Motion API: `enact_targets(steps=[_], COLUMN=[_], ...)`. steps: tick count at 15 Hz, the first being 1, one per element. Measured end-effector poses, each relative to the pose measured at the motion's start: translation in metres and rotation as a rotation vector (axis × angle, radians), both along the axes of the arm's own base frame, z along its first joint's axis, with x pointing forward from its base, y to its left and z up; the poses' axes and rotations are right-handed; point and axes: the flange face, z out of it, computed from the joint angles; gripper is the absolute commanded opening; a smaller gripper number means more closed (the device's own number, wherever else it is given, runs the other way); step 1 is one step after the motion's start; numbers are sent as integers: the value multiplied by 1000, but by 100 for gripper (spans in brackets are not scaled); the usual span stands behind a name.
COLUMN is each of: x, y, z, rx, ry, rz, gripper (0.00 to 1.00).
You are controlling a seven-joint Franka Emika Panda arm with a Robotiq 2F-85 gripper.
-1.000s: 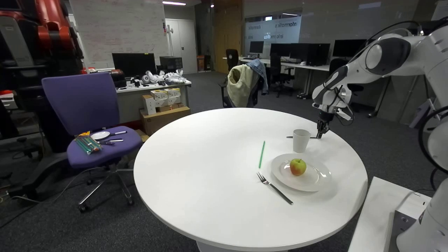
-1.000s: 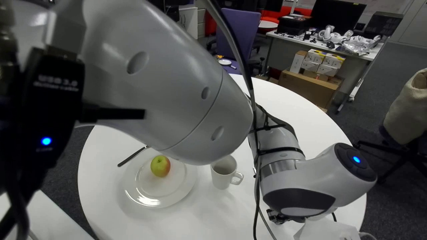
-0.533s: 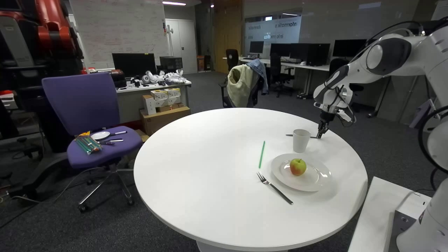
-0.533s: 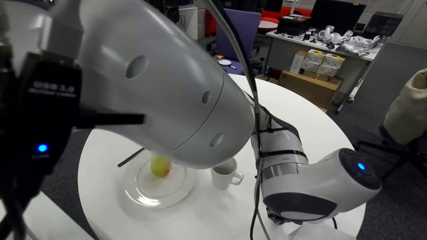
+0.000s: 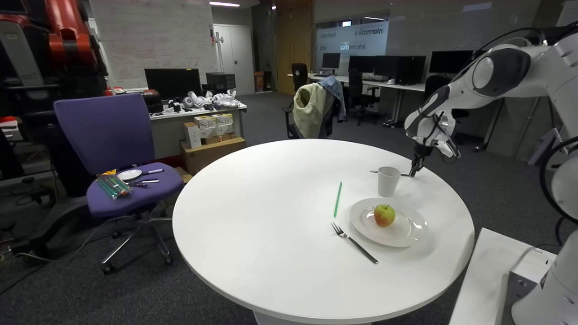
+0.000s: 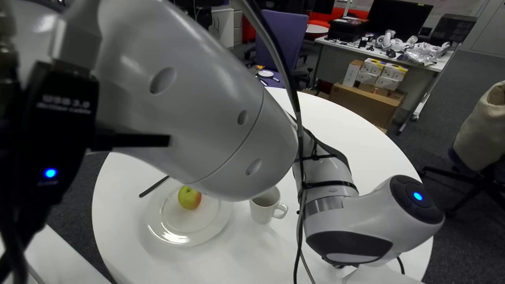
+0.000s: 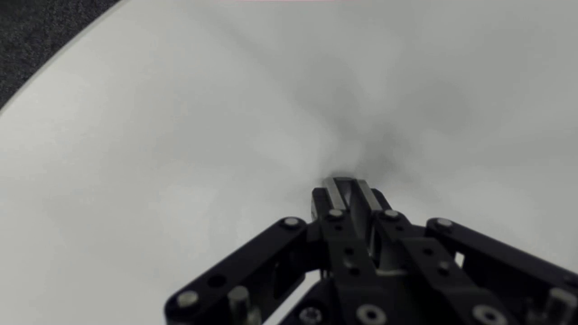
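In an exterior view my gripper (image 5: 413, 174) is low over the far right part of the table, shut on the right end of a thin utensil (image 5: 374, 171). The mug hides the utensil's middle, so its type is unclear. In the wrist view the fingertips (image 7: 333, 192) stand nearly together with a narrow dark gap; what lies in it is hard to make out. The white mug (image 5: 388, 183) is close by. A white plate (image 5: 413, 237) bears a red-green apple (image 5: 384, 215). A fork (image 5: 361, 248) and a green stick (image 5: 337, 199) lie beside the plate.
The round white table (image 5: 253, 234) has its edge near the gripper, with dark floor (image 7: 27, 40) beyond it. My own arm (image 6: 197, 98) covers much of an exterior view. A purple chair (image 5: 113, 135) and a chair with a jacket (image 5: 309, 110) stand around the table.
My gripper has shifted slightly to the right in an exterior view. The utensil behind the mug has moved along with it. The mug, plate, apple, fork and green stick have stayed put.
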Motion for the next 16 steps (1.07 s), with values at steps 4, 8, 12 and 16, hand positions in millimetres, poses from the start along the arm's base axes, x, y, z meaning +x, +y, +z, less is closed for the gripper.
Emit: enact_targets(steps=[4, 8, 12, 16], x=[-1, -1, 4, 12], y=[1, 7, 14, 22], z=[3, 21, 49, 71], rx=[-31, -66, -130, -169], ry=[-8, 16, 62, 76], rz=[2, 14, 15, 14], gripper=[3, 3, 3, 3])
